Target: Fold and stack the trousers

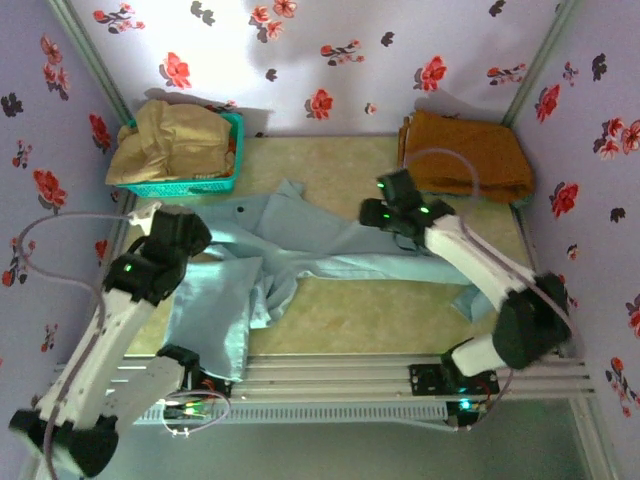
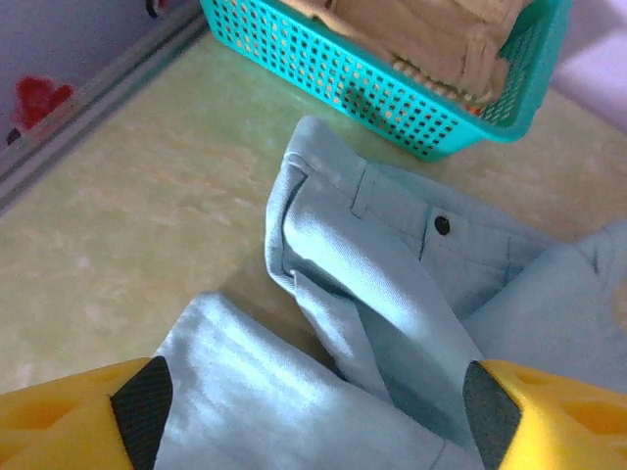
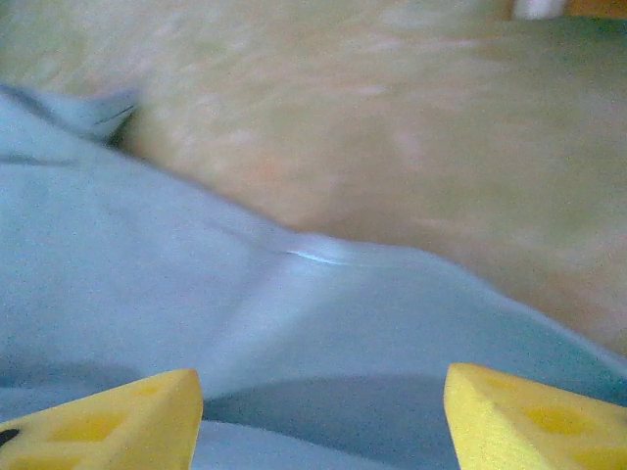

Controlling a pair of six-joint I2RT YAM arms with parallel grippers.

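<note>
The left fingers [image 2: 69, 426] stand wide apart, empty, high above the waistband end of the pale light-blue thin-fabric trousers [image 1: 330, 245], which lie rumpled across the middle of the pale yellow-green bench [image 1: 330, 165]. The right fingers [image 3: 529, 421] are spread too, empty, over a leg. Folding seems barely begun, though that blurred view is a poor guide. Next, each side must take an edge and flatten the cloth.

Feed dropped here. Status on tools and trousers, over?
Left tool open over trousers, right tool open over one leg. Fabric rumpled, unfolded. Basket, orange garment at far corners.
</note>
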